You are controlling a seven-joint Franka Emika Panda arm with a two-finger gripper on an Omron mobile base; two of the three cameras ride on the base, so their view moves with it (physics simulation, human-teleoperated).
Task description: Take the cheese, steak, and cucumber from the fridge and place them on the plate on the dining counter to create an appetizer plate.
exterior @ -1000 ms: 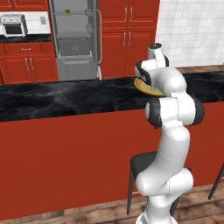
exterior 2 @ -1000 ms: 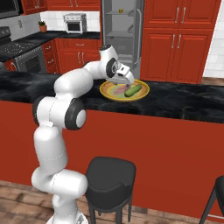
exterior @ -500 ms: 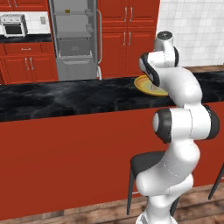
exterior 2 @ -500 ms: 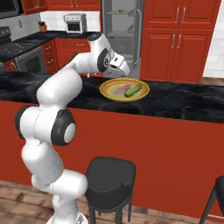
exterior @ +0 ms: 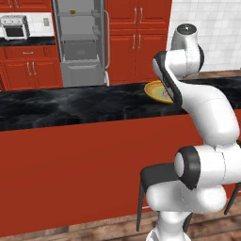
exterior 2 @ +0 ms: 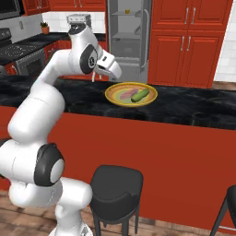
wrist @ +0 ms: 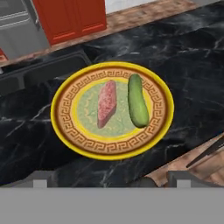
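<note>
In the left base view our own arm covers most of the plate, leaving us just its left part. From the hand we see it whole on the black tabletop, with the steak and cucumber lying side by side, close but apart. Our tool hangs up and left of the plate, jaws wide, holding nothing. The fridge stands open behind; a small yellow item sits on its top shelf, too small to identify. A black stool stands below the counter.

steak beside cucumber on plate, plate on dining counter
</note>
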